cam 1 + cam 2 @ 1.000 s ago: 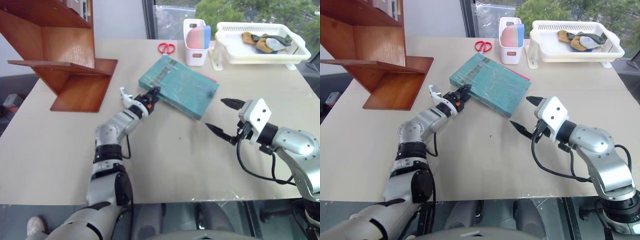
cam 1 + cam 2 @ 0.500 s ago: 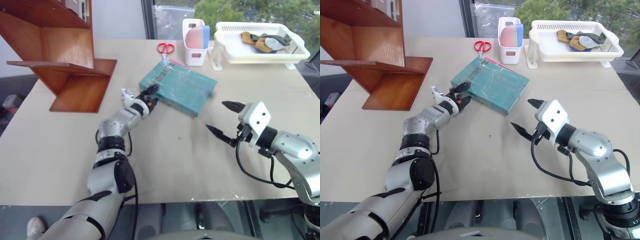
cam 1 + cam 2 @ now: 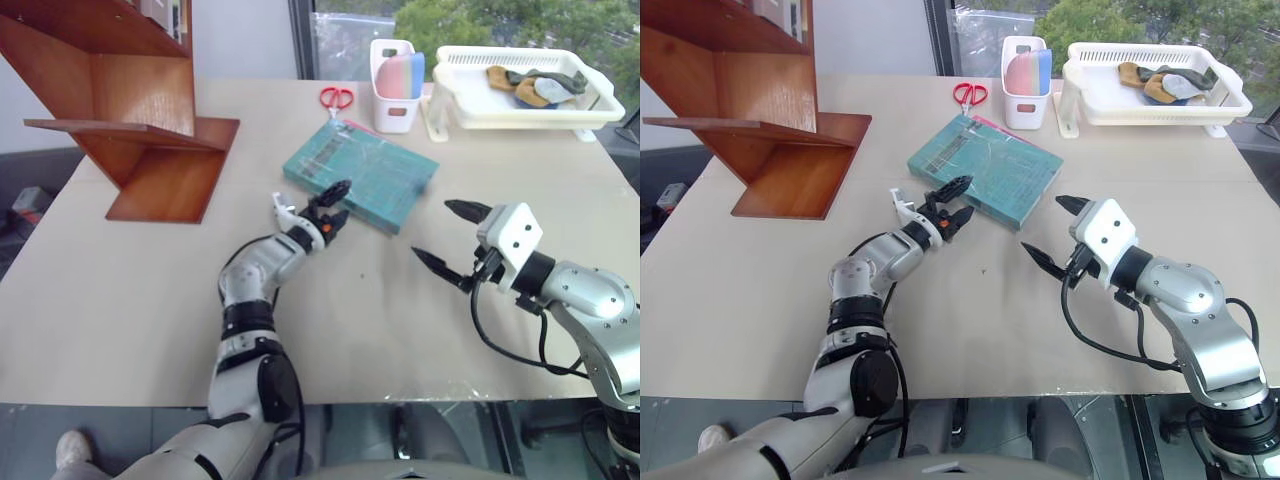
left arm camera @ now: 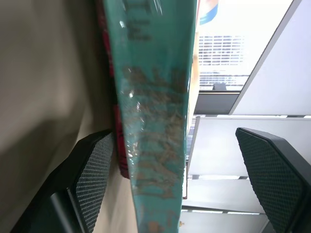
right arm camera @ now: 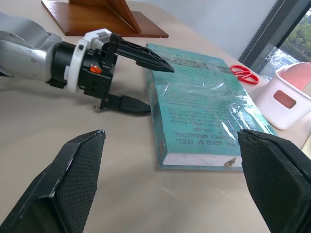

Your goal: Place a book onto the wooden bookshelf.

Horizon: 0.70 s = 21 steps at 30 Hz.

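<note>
The teal book lies flat mid-table, its wrapped cover shining. My left gripper is open at the book's near left edge, one finger over the cover and the other low beside the table. In the left wrist view the book's edge stands between the fingers, with a wide gap on one side. My right gripper is open to the right of the book, with nothing between its fingers. The wooden bookshelf stands at the far left of the table.
A pink book edge peeks from under the teal book's far side. Red scissors and a white holder sit behind it. A white basket tray with small items stands at the back right.
My left gripper has opened and slid right along the book's near edge, so its fingers now straddle that edge. The right arm has kept still.
</note>
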Each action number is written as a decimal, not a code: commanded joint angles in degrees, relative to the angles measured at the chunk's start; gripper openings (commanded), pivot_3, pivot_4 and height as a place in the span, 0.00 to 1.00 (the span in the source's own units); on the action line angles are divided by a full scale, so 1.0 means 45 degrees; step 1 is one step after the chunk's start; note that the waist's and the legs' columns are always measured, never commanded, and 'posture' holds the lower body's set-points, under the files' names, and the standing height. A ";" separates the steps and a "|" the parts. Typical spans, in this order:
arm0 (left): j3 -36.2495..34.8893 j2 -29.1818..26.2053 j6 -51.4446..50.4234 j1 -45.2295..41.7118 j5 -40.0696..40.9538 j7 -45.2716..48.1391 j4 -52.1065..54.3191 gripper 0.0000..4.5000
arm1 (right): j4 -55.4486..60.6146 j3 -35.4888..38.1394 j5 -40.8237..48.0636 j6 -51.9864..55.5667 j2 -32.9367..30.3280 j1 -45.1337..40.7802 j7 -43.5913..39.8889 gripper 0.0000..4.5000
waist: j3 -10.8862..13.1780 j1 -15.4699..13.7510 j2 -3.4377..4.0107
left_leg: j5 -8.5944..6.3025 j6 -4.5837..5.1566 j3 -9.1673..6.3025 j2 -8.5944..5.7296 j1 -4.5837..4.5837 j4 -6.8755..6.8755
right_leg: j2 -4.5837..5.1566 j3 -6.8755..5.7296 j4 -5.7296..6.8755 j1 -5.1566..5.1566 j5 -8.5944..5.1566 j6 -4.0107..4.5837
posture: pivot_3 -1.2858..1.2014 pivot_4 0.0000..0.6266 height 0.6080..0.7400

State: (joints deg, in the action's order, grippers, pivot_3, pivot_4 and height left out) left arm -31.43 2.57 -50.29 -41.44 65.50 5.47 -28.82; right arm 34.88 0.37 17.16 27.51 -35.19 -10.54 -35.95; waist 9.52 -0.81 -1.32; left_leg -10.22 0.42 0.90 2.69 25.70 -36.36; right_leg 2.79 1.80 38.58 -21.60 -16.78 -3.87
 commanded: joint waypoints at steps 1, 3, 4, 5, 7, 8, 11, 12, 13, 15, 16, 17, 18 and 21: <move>0.0008 0.0481 0.0763 -0.0074 -0.0233 0.0044 -0.0466 0.96 | 0.0463 0.0142 0.0050 -0.0136 -0.0046 -0.0070 0.0044 1.00 | 0.0000 -0.0002 0.0001 | 0.0000 0.0000 -0.0001 -0.0001 0.0000 0.0000 | 0.0000 0.0000 0.0000 0.0000 0.0000 0.0000 | 0.52 0.24 1.00; -0.0036 0.0544 0.1009 -0.0140 -0.0324 0.0037 -0.0613 0.96 | 0.0628 0.0204 0.0102 -0.0078 -0.0078 0.0050 0.0047 1.00 | -0.0001 -0.0006 0.0002 | 0.0000 0.0001 -0.0002 -0.0001 0.0000 0.0000 | 0.0000 -0.0001 0.0000 0.0000 0.0000 0.0000 | 0.52 0.24 1.00; -0.0041 0.0547 0.1068 -0.0173 -0.0353 0.0082 -0.0696 0.96 | 0.0654 0.0219 0.0119 -0.0066 -0.0084 0.0067 0.0045 1.00 | -0.0001 -0.0006 0.0002 | 0.0000 0.0001 -0.0001 -0.0002 0.0000 -0.0001 | 0.0000 0.0000 0.0000 0.0001 0.0000 0.0000 | 0.52 0.24 1.00; -0.0042 0.0536 0.1140 -0.0225 -0.0382 0.0147 -0.0822 0.96 | 0.0648 0.0229 0.0146 -0.0052 -0.0081 0.0057 0.0038 1.00 | -0.0001 -0.0006 0.0002 | 0.0000 0.0002 -0.0002 -0.0002 0.0000 -0.0001 | 0.0000 0.0000 0.0000 0.0001 0.0000 0.0000 | 0.52 0.24 1.00; -0.0047 0.0502 0.1274 -0.0316 -0.0427 0.0252 -0.1062 0.96 | 0.0639 0.0239 0.0190 -0.0034 -0.0080 0.0051 0.0018 1.00 | -0.0006 -0.0006 0.0009 | 0.0000 0.0002 -0.0002 -0.0002 -0.0001 -0.0001 | 0.0000 0.0000 0.0002 0.0001 0.0000 0.0000 | 0.52 0.24 1.00; -0.0053 0.0447 0.1321 -0.0414 -0.0467 0.0354 -0.1325 0.96 | 0.0638 0.0262 0.0254 -0.0001 -0.0099 0.0053 -0.0025 1.00 | -0.0007 -0.0007 0.0011 | 0.0000 0.0002 -0.0003 -0.0003 -0.0001 -0.0001 | 0.0000 -0.0001 0.0002 0.0002 0.0000 -0.0001 | 0.52 0.24 1.00; -0.0036 0.0231 0.1510 -0.0820 -0.0734 0.0752 -0.2227 0.96 | 0.0632 0.0419 0.0396 0.0051 -0.0202 0.0110 -0.0111 1.00 | -0.0015 -0.0023 0.0024 | 0.0001 0.0003 -0.0008 -0.0006 -0.0003 -0.0006 | -0.0001 -0.0006 0.0006 0.0006 0.0000 -0.0001 | 0.52 0.24 1.00; -0.0050 0.0169 0.1587 -0.0968 -0.0823 0.0871 -0.2521 0.96 | 0.0609 0.0469 0.0419 0.0052 -0.0238 0.0126 -0.0117 1.00 | -0.0017 -0.0026 0.0027 | 0.0001 0.0003 -0.0012 -0.0007 -0.0003 -0.0010 | -0.0001 -0.0010 0.0010 0.0007 0.0000 -0.0001 | 0.52 0.24 1.00; -0.0076 0.0120 0.1631 -0.1085 -0.0883 0.0955 -0.2766 0.96 | 0.0596 0.0509 0.0433 0.0054 -0.0266 0.0146 -0.0117 1.00 | -0.0017 -0.0024 0.0028 | 0.0002 0.0004 -0.0015 -0.0008 -0.0004 -0.0015 | -0.0001 -0.0013 0.0013 0.0008 -0.0001 -0.0001 | 0.52 0.24 1.00; -0.0177 0.0050 0.1724 -0.1294 -0.0948 0.1127 -0.3208 0.85 | 0.0550 0.0527 0.0427 0.0047 -0.0286 0.0137 -0.0112 1.00 | -0.0020 -0.0022 0.0032 | 0.0002 0.0004 -0.0016 -0.0009 -0.0004 -0.0021 | -0.0001 -0.0013 0.0021 0.0009 -0.0001 -0.0002 | 0.52 0.24 1.00; -0.0236 0.0021 0.1791 -0.1411 -0.0966 0.1210 -0.3440 0.79 | 0.0529 0.0541 0.0412 0.0031 -0.0282 0.0140 -0.0103 1.00 | -0.0021 -0.0022 0.0034 | 0.0003 0.0004 -0.0017 -0.0009 -0.0004 -0.0025 | -0.0001 -0.0013 0.0030 0.0009 -0.0001 -0.0002 | 0.52 0.24 1.00; -0.0273 -0.0006 0.1838 -0.1495 -0.0993 0.1284 -0.3614 0.68 | 0.0557 0.0591 0.0403 -0.0007 -0.0278 0.0227 -0.0091 1.00 | -0.0023 -0.0022 0.0038 | 0.0003 0.0004 -0.0018 -0.0009 -0.0008 -0.0027 | -0.0001 -0.0013 0.0036 0.0009 -0.0001 -0.0002 | 0.52 0.24 1.00; -0.0294 -0.0031 0.1868 -0.1555 -0.1021 0.1344 -0.3741 0.58 | 0.0582 0.0629 0.0398 -0.0034 -0.0275 0.0293 -0.0083 1.00 | -0.0030 -0.0024 0.0046 | 0.0003 0.0003 -0.0020 -0.0009 -0.0008 -0.0026 | -0.0001 -0.0014 0.0040 0.0009 -0.0001 -0.0001 | 0.52 0.24 1.00; -0.0525 -0.0019 0.1682 -0.1558 -0.0869 0.1194 -0.3676 0.26 | 0.0518 0.0821 0.0318 -0.0319 -0.0291 0.0663 -0.0115 1.00 | -0.0045 -0.0029 0.0065 | 0.0005 0.0001 -0.0026 -0.0011 -0.0009 -0.0030 | -0.0001 -0.0019 0.0046 0.0012 -0.0002 -0.0002 | 0.52 0.24 1.00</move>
State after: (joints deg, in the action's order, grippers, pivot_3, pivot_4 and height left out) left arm -33.22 1.64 -41.85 -49.26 61.03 11.16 -43.50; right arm 35.18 1.51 18.41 27.81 -35.87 -7.82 -36.54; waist 9.31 -0.94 -1.02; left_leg -10.19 0.43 0.78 2.64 25.66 -36.50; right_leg 2.78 1.71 38.78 -21.55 -16.79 -3.88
